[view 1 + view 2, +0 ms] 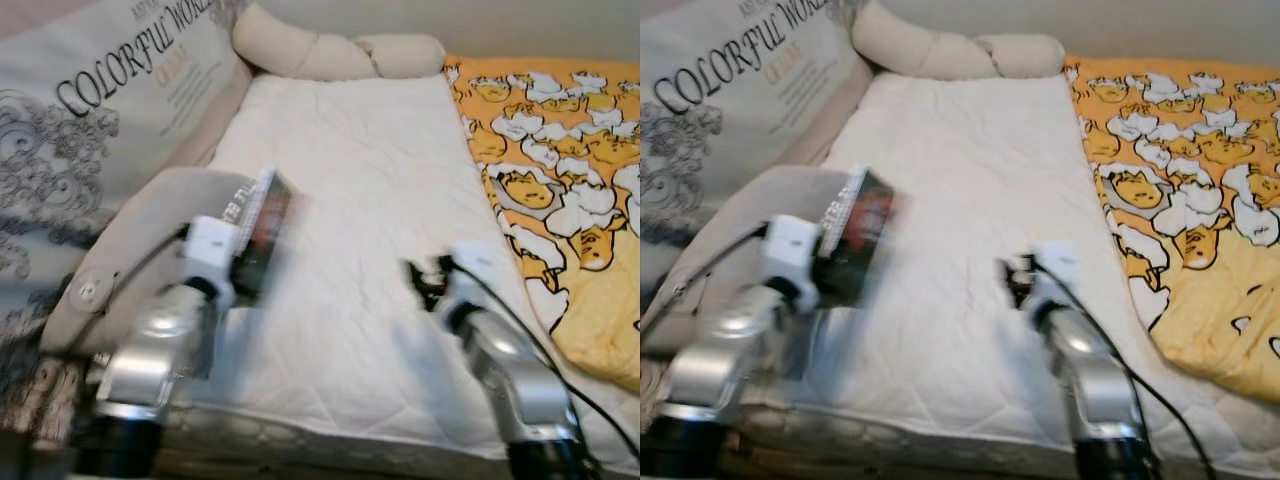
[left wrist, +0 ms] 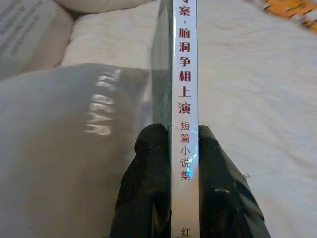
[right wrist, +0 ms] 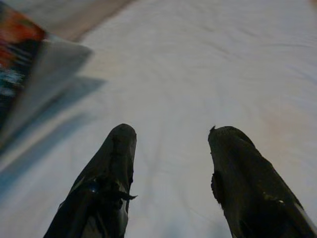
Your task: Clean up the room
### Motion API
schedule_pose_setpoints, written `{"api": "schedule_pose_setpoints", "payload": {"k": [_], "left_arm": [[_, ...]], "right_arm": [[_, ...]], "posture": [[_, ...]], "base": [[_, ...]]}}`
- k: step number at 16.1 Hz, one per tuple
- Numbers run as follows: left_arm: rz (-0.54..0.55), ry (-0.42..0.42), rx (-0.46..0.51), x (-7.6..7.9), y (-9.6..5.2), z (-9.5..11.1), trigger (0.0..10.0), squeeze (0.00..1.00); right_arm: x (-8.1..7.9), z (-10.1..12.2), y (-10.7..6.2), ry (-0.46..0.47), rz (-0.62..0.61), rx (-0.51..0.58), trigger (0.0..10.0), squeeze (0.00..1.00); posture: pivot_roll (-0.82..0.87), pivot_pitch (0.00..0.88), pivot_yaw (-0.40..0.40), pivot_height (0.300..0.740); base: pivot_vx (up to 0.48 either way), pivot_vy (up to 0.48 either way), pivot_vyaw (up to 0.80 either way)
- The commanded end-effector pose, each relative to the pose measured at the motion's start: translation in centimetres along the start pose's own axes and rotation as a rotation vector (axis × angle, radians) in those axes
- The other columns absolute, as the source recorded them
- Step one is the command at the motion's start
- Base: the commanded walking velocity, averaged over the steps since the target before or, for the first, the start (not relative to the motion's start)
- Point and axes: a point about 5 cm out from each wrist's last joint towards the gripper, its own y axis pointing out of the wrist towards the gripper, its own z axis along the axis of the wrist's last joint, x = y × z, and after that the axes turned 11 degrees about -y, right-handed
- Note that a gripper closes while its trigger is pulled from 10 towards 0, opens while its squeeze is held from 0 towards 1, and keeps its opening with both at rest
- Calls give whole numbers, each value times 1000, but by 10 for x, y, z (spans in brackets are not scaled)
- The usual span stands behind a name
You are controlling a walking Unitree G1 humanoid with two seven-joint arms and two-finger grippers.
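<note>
My left gripper [image 2: 173, 148] is shut on a thin book [image 1: 262, 232] with a dark cover and a white spine printed in red characters [image 2: 184, 79]. It holds the book upright above the left side of the white mattress pad [image 1: 370, 210], beside a beige cushion [image 1: 140, 250]. My right gripper [image 3: 171, 148] hovers open over the pad, a little right of the middle, with nothing between its fingers [image 3: 111, 163]. The book's cover shows at the edge of the right wrist view [image 3: 15, 59].
A large grey printed pillow [image 1: 90, 110] leans at the left. A cream knotted bolster [image 1: 330, 55] lies at the head of the bed. A yellow cartoon-print blanket [image 1: 560, 170] covers the right side.
</note>
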Motion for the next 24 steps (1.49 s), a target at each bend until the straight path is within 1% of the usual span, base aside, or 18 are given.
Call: {"api": "schedule_pose_setpoints", "payload": {"k": [1,2,3,5,6,7,8,9,10,13,14,16,17,18,19,20,22,24], "left_arm": [[-57,17,46,8,5,14,10000,0],[-68,15,44,8,6,14,10000,0],[-102,5,26,7,10,15,10000,0],[-128,-14,18,7,13,16,10000,0],[-174,-79,-15,8,19,17,10000,0],[-249,-168,-66,13,26,16,10000,0],[-276,-190,-81,15,28,16,10000,0],[-364,-299,-129,22,37,16,10000,0],[-381,-335,-143,23,40,16,10000,0],[-427,-493,-203,31,61,5,10000,0],[-416,-493,-228,33,66,0,10000,0],[-377,-460,-272,37,75,-11,10000,0],[-359,-445,-282,37,76,-14,10000,0],[-316,-403,-312,37,79,-22,10000,0],[-262,-390,-328,37,80,-31,10000,0],[-233,-358,-341,36,79,-38,10000,0],[-140,-194,-375,31,76,-57,10000,0],[-71,-142,-378,22,74,-60,10000,0]], "right_arm": [[12,1,-5,-15,11,-8,10000,0],[13,2,-7,-24,30,-10,10000,0],[15,2,-12,-57,89,-16,10000,0],[17,3,-15,-79,125,-22,10000,0],[23,4,-19,-97,169,-37,10000,0],[28,7,-23,-112,219,-50,10000,0],[29,8,-24,-112,234,-55,10000,0],[32,10,-29,-123,309,-75,10000,0],[32,11,-31,-127,332,-80,10000,0],[28,18,-38,-179,473,-88,10000,0],[25,19,-39,-188,502,-90,10000,0],[19,21,-42,-206,551,-105,10000,0],[19,22,-43,-206,557,-107,10000,0],[18,23,-46,-208,566,-118,10000,0],[18,22,-51,-214,572,-137,10000,0],[18,21,-55,-216,575,-155,10000,0],[16,19,-69,-229,602,-208,10000,0],[13,18,-77,-233,623,-235,10000,0]], "posture": [[35,0,42,740],[34,0,42,740],[28,0,43,740],[19,0,46,740],[8,0,49,740],[2,0,49,740],[-2,0,47,740],[-15,0,47,740],[-15,0,47,740],[-43,0,49,740],[-52,0,48,740],[-74,0,46,740],[-83,0,43,740],[-106,0,36,740],[-136,0,26,740],[-149,0,20,740],[-194,0,9,740],[-212,0,10,740]], "base": [[0,0,0],[0,0,0],[0,0,0],[0,0,0],[0,0,0],[0,0,0],[0,0,0],[0,0,0],[0,0,0],[0,0,0],[0,0,0],[0,0,0],[0,0,0],[0,0,0],[0,0,0],[0,0,0],[0,0,0],[0,0,0]]}}
